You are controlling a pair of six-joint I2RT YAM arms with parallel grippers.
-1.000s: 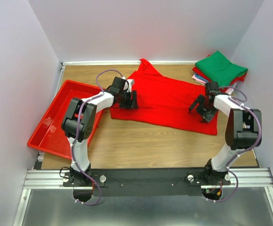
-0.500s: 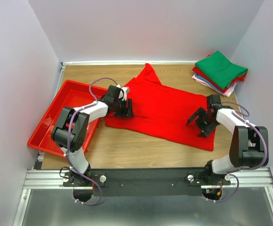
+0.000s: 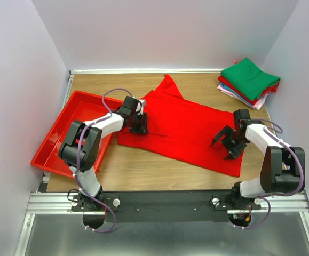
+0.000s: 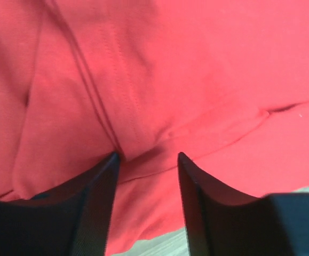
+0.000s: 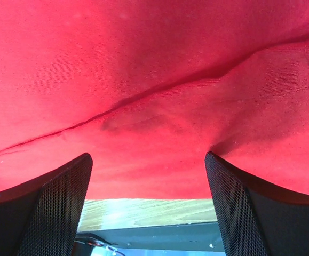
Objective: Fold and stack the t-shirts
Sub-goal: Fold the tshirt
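A bright red t-shirt (image 3: 186,130) lies spread across the middle of the table, one sleeve (image 3: 167,85) pointing to the far edge. My left gripper (image 3: 138,124) presses down on its left edge. In the left wrist view the left gripper (image 4: 147,156) is open, with a raised fold of red cloth (image 4: 143,144) between its tips. My right gripper (image 3: 224,149) sits on the shirt's right part, near its front hem. In the right wrist view the right gripper (image 5: 148,156) stands wide open over the hem (image 5: 159,186), and bare wood shows just beyond.
A stack of folded t-shirts (image 3: 248,81), green on top, lies at the far right corner. A red plastic tray (image 3: 63,133) sits along the table's left side, next to the left arm. Walls close in on three sides.
Both grippers have moved toward the near edge, and the red t-shirt has slid with them. The left jaws have narrowed a little. The right jaws keep the same width.
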